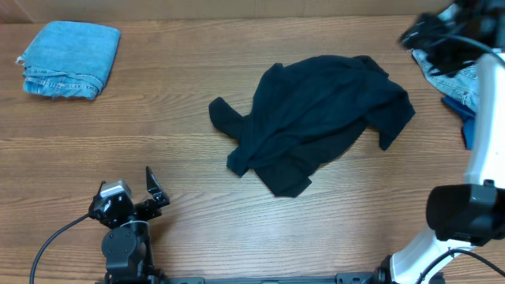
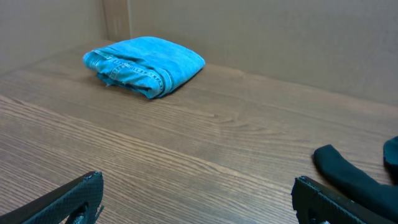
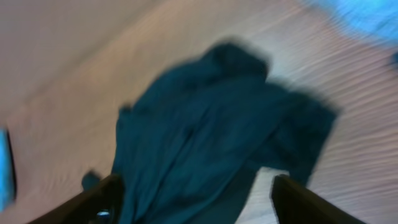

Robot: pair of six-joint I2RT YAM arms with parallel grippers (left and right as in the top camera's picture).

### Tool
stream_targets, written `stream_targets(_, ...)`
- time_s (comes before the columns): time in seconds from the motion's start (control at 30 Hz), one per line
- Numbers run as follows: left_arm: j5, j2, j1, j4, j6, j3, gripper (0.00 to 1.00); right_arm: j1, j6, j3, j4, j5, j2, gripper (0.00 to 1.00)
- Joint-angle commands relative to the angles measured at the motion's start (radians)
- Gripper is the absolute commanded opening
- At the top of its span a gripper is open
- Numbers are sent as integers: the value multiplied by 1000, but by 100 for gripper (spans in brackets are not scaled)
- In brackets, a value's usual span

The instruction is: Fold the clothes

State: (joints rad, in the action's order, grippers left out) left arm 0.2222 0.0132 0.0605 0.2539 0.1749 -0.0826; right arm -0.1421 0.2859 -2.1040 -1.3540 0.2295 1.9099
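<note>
A black T-shirt (image 1: 316,118) lies crumpled in the middle of the table, one sleeve reaching left. Seen from the right wrist, the T-shirt (image 3: 205,124) is blurred and lies below and beyond my right gripper (image 3: 199,199), whose fingers stand wide apart with nothing between them. From overhead that right gripper (image 1: 422,35) hangs raised at the far right corner. My left gripper (image 1: 128,192) rests near the front left, apart from the shirt. It is open and empty in the left wrist view (image 2: 196,202), where the shirt's sleeve tip (image 2: 354,177) shows at the right.
A folded light-blue denim piece (image 1: 69,59) sits at the far left corner, also seen from the left wrist (image 2: 146,65). More denim (image 1: 454,75) and a royal-blue garment (image 1: 467,122) lie at the right edge beside the white right arm (image 1: 481,158).
</note>
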Motion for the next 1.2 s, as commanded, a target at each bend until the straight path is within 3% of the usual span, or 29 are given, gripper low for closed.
stream_targets(0.0, 20, -9, -1, -2, -18, 3, 100, 68, 3, 158, 32, -23, -29, 83)
stream_targets(0.2, 21, -9, -1, -3, -18, 3, 100, 87, 28, 391, 93, -25, -29, 83)
stream_targets(0.47, 20, -9, -1, -2, -18, 4, 100, 117, 29, 565, 258, 27, -29, 84)
stream_targets(0.8, 20, -9, -1, -2, -18, 3, 100, 121, 133, 669, 413, 23, -29, 82)
stream_targets(1.07, 21, -9, -1, -3, -18, 3, 100, 121, 135, 712, 527, 35, -28, 82)
stream_targets(1.17, 20, -9, -1, -3, -18, 3, 100, 121, 164, 713, 552, 42, -26, 77)
